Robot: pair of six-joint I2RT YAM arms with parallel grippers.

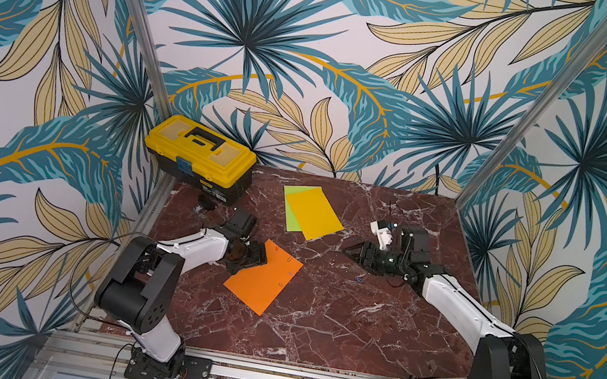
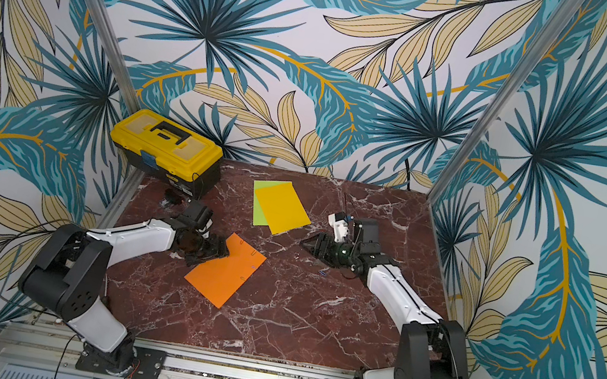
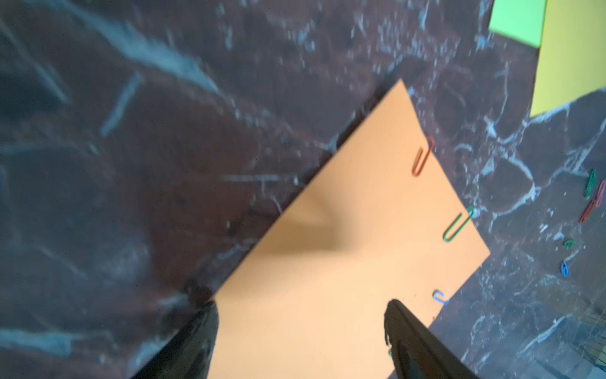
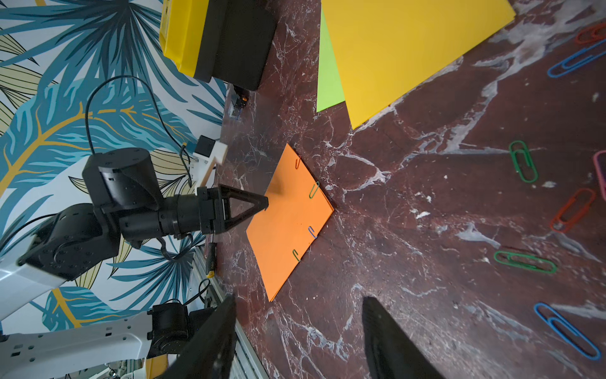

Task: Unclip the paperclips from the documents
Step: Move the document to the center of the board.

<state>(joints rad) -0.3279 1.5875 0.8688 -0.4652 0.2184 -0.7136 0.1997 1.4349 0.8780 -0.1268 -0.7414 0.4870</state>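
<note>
The orange document (image 1: 261,281) (image 2: 224,274) lies left of the table's middle. Several paperclips sit along its edge: a red one (image 3: 423,160), a green one (image 3: 457,226), a blue one (image 3: 439,297), and another green one (image 4: 296,254). My left gripper (image 1: 255,256) (image 3: 301,303) stands open over the sheet's left corner, with a fingertip (image 4: 265,204) at the paper. The golden yellow document (image 1: 315,211) overlaps the lime green one (image 1: 290,218) further back. My right gripper (image 1: 349,251) (image 4: 300,298) hovers open over bare marble, holding nothing.
Loose paperclips (image 4: 523,160) (image 4: 572,210) (image 4: 564,329) lie scattered on the marble below my right gripper; one (image 1: 359,279) shows in a top view. A yellow toolbox (image 1: 200,153) (image 2: 166,145) stands at the back left corner, with a small black item (image 1: 206,203) before it.
</note>
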